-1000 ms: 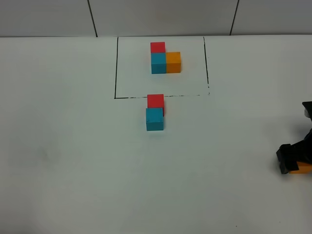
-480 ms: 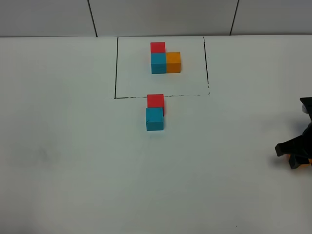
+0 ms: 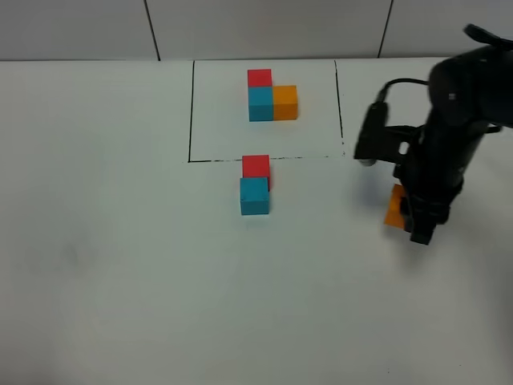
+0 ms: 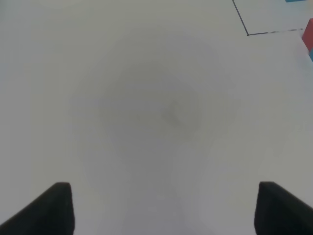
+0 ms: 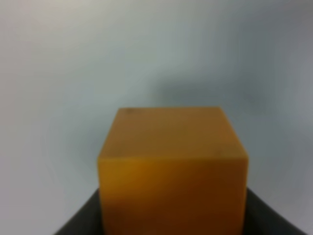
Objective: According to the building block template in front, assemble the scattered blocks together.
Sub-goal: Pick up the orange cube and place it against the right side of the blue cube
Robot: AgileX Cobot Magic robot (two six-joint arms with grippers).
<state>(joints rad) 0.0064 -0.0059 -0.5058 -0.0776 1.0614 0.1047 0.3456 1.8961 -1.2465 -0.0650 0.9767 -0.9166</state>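
The template is a red, cyan-blue and orange L inside the black drawn rectangle at the back. In front of it a loose red cube touches a loose cyan-blue cube. My right gripper is shut on the loose orange cube and holds it above the table, right of the pair. The orange cube fills the right wrist view. My left gripper is open and empty over bare table; it is out of the exterior view.
The white table carries the black frame line. A corner of the frame and an edge of the red cube show in the left wrist view. A wall stands behind.
My right arm has come in from the right edge, lifted the orange cube and carried it left and back towards the red and cyan-blue pair. Those two cubes have not moved.
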